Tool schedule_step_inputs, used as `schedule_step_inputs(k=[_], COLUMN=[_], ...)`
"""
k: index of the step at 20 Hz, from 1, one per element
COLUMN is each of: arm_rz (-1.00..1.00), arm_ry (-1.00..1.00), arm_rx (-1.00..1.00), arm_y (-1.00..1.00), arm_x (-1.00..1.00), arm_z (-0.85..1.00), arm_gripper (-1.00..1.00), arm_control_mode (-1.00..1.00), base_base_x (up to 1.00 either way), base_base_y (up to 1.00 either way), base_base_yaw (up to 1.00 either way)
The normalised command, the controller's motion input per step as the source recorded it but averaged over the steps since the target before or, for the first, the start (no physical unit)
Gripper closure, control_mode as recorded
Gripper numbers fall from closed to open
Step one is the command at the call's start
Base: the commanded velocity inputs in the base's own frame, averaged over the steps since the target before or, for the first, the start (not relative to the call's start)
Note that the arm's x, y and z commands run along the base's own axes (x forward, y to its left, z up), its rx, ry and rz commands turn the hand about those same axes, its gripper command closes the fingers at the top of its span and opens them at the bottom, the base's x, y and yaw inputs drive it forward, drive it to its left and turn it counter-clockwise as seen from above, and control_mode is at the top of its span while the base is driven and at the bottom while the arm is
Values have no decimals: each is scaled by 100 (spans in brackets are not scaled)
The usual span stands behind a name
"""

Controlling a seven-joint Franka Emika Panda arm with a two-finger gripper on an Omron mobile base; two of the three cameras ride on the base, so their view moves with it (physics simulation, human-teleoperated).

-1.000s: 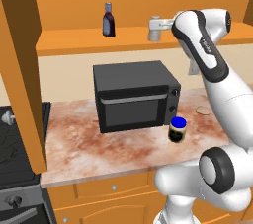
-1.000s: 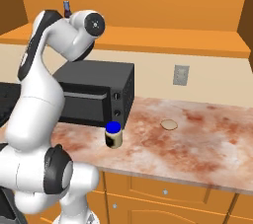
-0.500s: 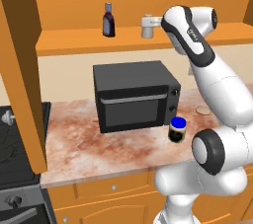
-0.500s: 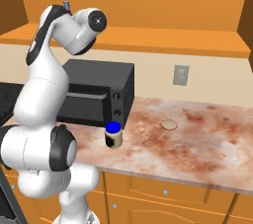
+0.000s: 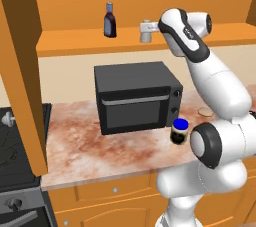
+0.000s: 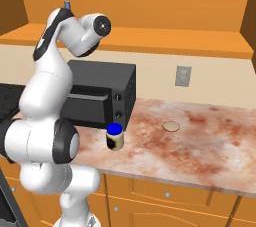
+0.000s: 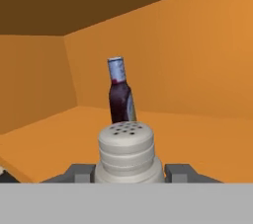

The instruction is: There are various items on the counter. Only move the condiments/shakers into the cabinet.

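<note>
The grey shaker (image 7: pixel 125 151) sits gripped between the gripper (image 7: pixel 129 172) fingers over the cabinet shelf (image 5: pixel 75 41), right of the purple bottle (image 5: pixel 110 20). Below the shelf, the microwave (image 5: pixel 135 97) stands on the marbled counter (image 6: pixel 200 141), blue-lidded jar (image 6: pixel 114 136) just beside it. The right base view alone shows the tan disc (image 6: pixel 171 126) whole and a wall outlet (image 6: pixel 182 76).

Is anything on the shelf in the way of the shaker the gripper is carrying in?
Nothing visible blocks it. The shaker sits between the gripper fingers over bare shelf. The bottle stands farther back on the shelf, apart from the shaker.
</note>
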Motion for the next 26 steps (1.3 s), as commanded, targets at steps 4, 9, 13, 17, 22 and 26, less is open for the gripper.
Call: schedule_step_inputs(k=[4, 9, 13, 17, 22, 26], arm_rz=[0, 0, 0, 0, 0, 0], arm_ry=[0, 0, 0, 0, 0, 0], arm_rx=[0, 0, 0, 0, -2, -2], arm_y=[9, 17, 17, 8, 0, 0], arm_x=[24, 32, 41, 43, 31, 10], arm_z=[-5, 0, 0, -1, -5, 0], arm_gripper=[100, 100, 100, 100, -100, -100], arm_control_mode=[-100, -100, -100, -100, -100, -100], base_base_x=[0, 0, 0, 0, 0, 0], base_base_y=[0, 0, 0, 0, 0, 0], base_base_yaw=[0, 0, 0, 0, 0, 0])
